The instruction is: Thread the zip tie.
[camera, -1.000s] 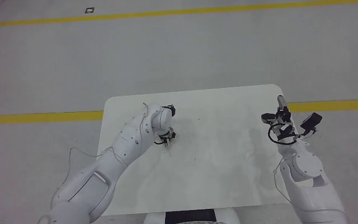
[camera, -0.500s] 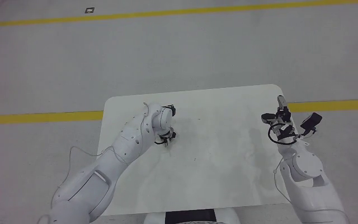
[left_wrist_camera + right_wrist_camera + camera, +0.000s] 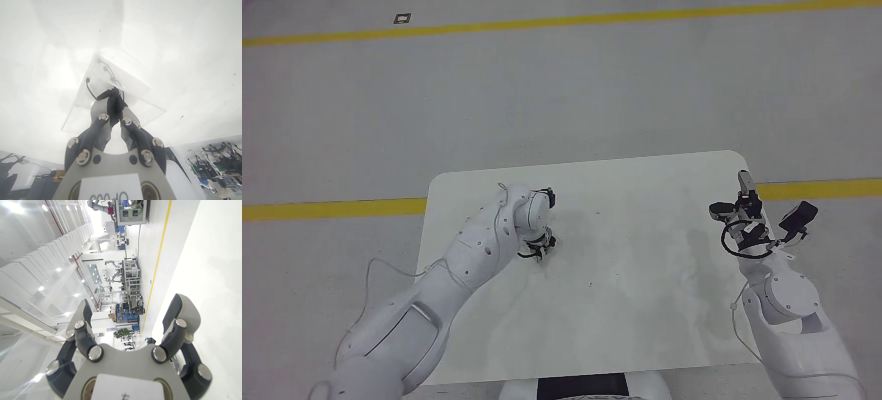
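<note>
A clear plastic plate [image 3: 136, 94] with a raised, slanting panel stands on the white table [image 3: 642, 230]. A thin black zip tie [image 3: 90, 89] curves over the plate, and black nubs show along it at the plate's holes. My left gripper [image 3: 113, 98] presses down on the plate, shut on the zip tie where the strap bunches between the fingertips. Seen from the top view, the left gripper [image 3: 541, 244] sits left of the table's middle. My right gripper [image 3: 745, 200] hovers at the table's right edge, pointing away from the table. The right gripper [image 3: 128, 311] stands open with nothing in it.
A yellow line [image 3: 342, 209] runs across the grey floor behind the table. Bare white tabletop stretches between the two arms. The table's right edge lies close to the right arm.
</note>
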You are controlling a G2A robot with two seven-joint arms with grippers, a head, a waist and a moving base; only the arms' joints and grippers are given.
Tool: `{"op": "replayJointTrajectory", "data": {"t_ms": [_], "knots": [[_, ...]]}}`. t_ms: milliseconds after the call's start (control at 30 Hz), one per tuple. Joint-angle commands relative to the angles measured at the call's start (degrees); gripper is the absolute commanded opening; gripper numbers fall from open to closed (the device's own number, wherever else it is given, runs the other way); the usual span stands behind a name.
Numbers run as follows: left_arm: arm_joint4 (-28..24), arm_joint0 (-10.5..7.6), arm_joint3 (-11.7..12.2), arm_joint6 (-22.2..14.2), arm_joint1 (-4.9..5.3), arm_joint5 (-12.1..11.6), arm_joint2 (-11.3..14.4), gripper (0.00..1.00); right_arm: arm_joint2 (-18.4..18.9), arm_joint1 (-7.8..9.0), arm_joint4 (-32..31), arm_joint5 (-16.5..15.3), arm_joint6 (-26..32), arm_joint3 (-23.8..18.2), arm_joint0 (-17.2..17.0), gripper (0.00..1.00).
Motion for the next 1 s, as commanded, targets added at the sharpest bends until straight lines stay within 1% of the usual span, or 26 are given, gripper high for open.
{"op": "replayJointTrajectory", "data": {"t_ms": [0, 67, 133, 233, 333, 433, 533, 600, 667, 733, 867, 967], "knots": [[0.5, -0.03, -0.9, 0.2, 0.07, 0.7, 0.1, 0.0, 0.0, 0.0, 0.0, 0.0, 0.0, 0.0, 0.0, 1.0], [1.1, 0.2, -2.7, -0.1, 0.35, 1.3, -0.1, 0.0, 0.0, 0.0, 0.0, 0.0, 0.0, 0.0, 0.0, 1.0], [2.2, 0.62, -5.0, -1.2, 0.91, 2.2, -0.5, 0.0, 0.0, 0.0, 0.0, 0.0, 0.0, 0.0, 0.0, 1.0], [4.0, 1.8, -8.6, -2.6, 2.04, 2.4, -1.8, 0.0, 0.0, 0.0, 0.0, 0.0, 0.0, 0.0, 0.0, 1.0], [6.2, 3.48, -12.4, -4.3, 3.27, 2.4, -3.7, 0.0, 0.0, 0.0, 0.0, 0.0, 0.0, 0.0, 0.0, 1.0], [8.3, 5.32, -15.6, -5.7, 4.35, 2.4, -5.9, 0.0, 0.0, 0.0, 0.0, 0.0, 0.0, 0.0, 0.0, 1.0], [9.8, 7.32, -18.6, -6.2, 5.17, 2.4, -7.7, 0.0, 0.0, 0.0, 0.0, 0.0, 0.0, 0.0, 0.0, 1.0], [10.2, 8.31, -20.2, -6.2, 5.57, 2.4, -8.4, 0.0, 0.0, 0.0, 0.0, 0.0, 0.0, 0.0, 0.0, 1.0], [10.5, 9.1, -21.3, -6.2, 5.99, 2.4, -8.9, 0.0, 0.0, 0.0, 0.0, 0.0, 0.0, 0.0, 0.0, 1.0], [10.2, 9.47, -21.5, -6.2, 6.29, 2.4, -9.3, 0.0, 0.0, 0.0, 0.0, 0.0, 0.0, 0.0, 0.0, 1.0], [9.5, 9.6, -21.5, -6.2, 6.75, 2.0, -9.5, 0.0, 0.0, 0.0, 0.0, 0.0, 0.0, 0.0, 0.0, 1.0], [8.4, 9.61, -21.6, -6.2, 6.98, 1.2, -9.8, 0.0, 0.0, 0.0, 0.0, 0.0, 0.0, 0.0, 0.0, 1.0]]}}
